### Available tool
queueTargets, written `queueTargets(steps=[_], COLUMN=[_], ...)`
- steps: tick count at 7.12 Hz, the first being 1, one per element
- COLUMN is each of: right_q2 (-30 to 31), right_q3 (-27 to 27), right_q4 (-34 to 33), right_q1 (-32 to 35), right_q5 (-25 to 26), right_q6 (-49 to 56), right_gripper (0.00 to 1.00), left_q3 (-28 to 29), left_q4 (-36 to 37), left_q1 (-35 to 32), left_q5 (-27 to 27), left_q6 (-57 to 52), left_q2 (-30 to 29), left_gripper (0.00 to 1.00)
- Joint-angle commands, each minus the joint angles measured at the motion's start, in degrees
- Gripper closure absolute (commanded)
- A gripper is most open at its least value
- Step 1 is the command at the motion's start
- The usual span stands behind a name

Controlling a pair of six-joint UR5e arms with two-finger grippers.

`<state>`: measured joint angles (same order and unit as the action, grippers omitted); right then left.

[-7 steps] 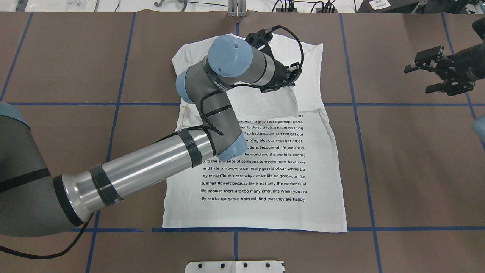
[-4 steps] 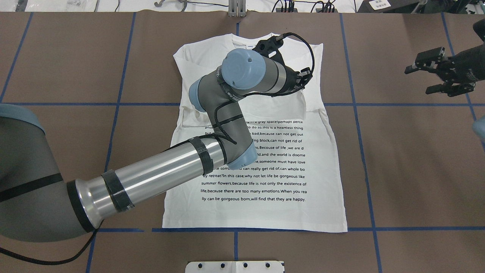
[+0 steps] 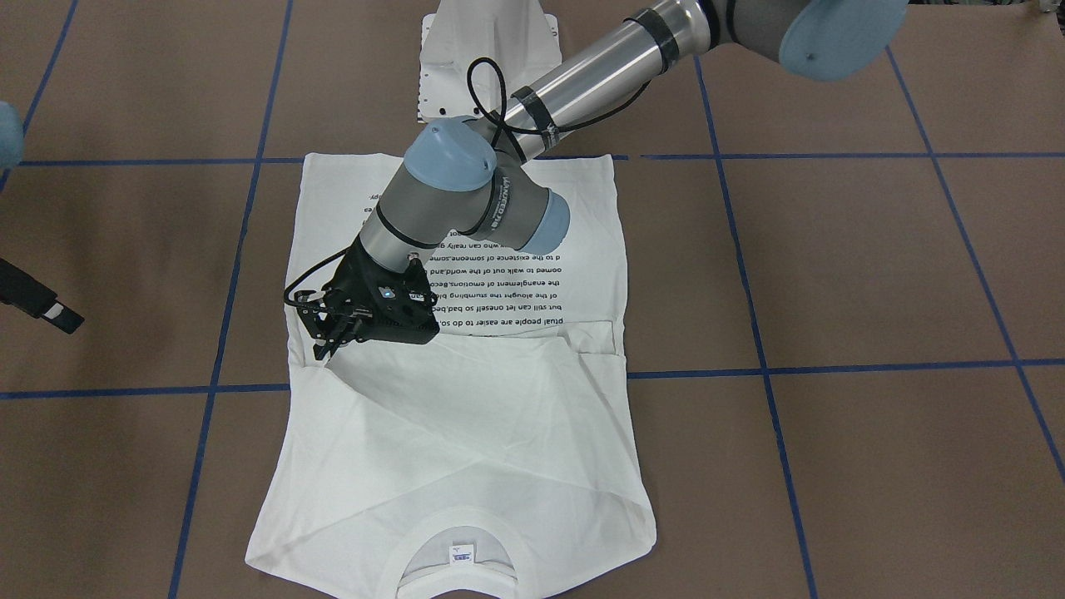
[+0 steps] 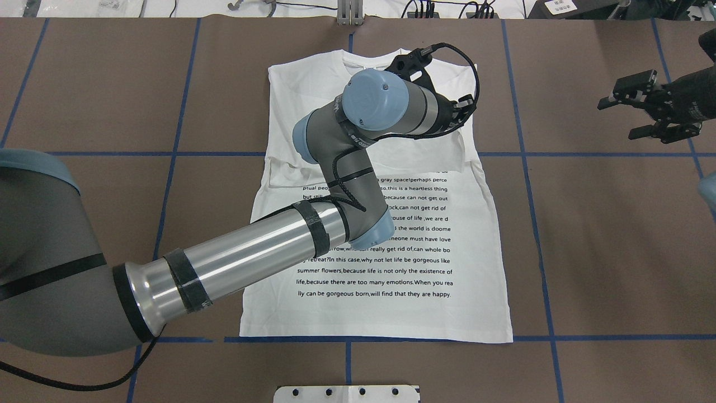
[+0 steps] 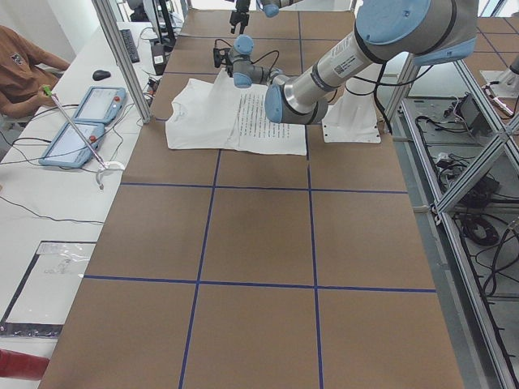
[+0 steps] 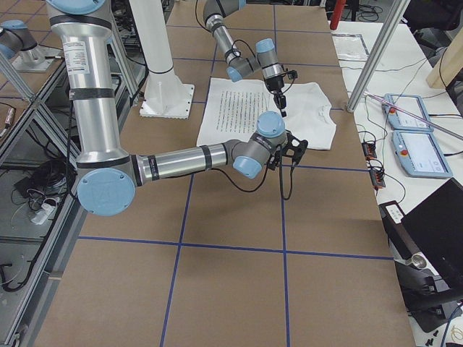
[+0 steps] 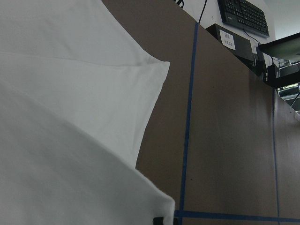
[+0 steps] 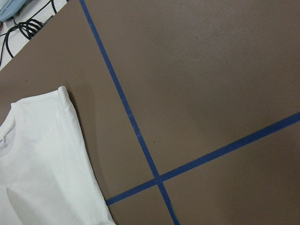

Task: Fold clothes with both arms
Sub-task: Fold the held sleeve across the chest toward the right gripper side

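One white T-shirt (image 4: 268, 313) lies flat near the middle of the brown table (image 4: 615, 252). Its long axis runs straight away from the robot, with the hem nearest the robot's base. The ribbed collar (image 3: 453, 539) and its small neck tag (image 3: 460, 553) point toward the operators' side. The printed side faces up, and the block of black text (image 4: 386, 271) reads upright from the robot's side. Between the text and the collar a broad layer of white cloth lies folded across the chest. The left gripper (image 3: 323, 349) has its fingers closed narrowly on an edge of this layer, at the shirt's side toward the robot's right, and the cloth rises to a small peak there. In the overhead view the left arm's wrist and blue joint cap hide those fingers, part of the collar and the left ends of several text lines. The left wrist view shows white cloth, brown table, blue tape and equipment beyond the table edge. The right gripper (image 4: 617, 118) hovers over the table on the robot's right, well apart from the shirt. Its fingers are spread wide with nothing between them, and its arm is cut off by the frame edge.
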<state>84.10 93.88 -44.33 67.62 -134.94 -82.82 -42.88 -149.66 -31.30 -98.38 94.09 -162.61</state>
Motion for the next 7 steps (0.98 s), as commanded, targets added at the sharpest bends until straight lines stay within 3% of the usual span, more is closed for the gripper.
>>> queueTargets(steps=[1,2,5,6,7], right_q2=[-0.1,-0.2,1.3,4.1,7.0], right_q3=[0.1,0.5,6.1,9.9,14.1], right_q4=[0.1,0.2,-0.1,-0.4,-0.9], right_q1=[0.0,-0.6,-8.5,-13.5,-20.4], right_q5=[0.0,0.0,4.9,9.0,16.0], right_q6=[-0.1,-0.1,-8.4,-10.6,-12.8], right_gripper=[0.00,0.00,0.01,0.02,0.02], left_q3=[0.0,-1.1,-26.7,-27.3,-32.6], left_q4=[0.0,0.2,10.4,11.1,12.3], left_q1=[0.0,-0.5,-1.3,-3.0,-4.5], left_q5=[2.1,2.1,-0.7,-5.8,-10.6], left_q6=[0.6,1.9,2.2,2.0,1.9], left_q2=[-0.3,0.1,17.4,18.7,23.8], left_gripper=[0.00,0.00,0.01,0.02,0.04])
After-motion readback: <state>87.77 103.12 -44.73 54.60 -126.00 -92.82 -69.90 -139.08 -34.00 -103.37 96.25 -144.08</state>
